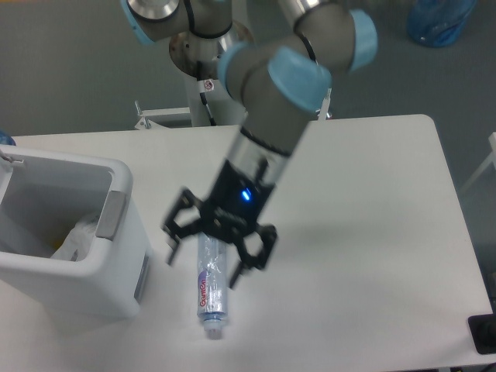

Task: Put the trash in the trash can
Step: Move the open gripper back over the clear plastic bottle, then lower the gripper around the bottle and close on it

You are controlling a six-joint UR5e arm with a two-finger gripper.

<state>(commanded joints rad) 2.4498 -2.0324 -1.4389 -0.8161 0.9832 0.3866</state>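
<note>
A crushed clear plastic bottle [210, 291] with a purple-red label and a white cap lies on the white table [364, 232], cap toward the front edge. My gripper [208, 263] hovers over its upper half, open, one finger on each side of the bottle and not closed on it. The white trash can [93, 279] stands at the left edge with a grey handle panel [111, 215]. Inside it lies a crumpled white paper wrapper [77, 236].
The arm's base column [209, 70] rises behind the table's far edge. A blue bag [438, 19] sits on the floor at the top right. A dark object [483, 333] shows at the table's front right corner.
</note>
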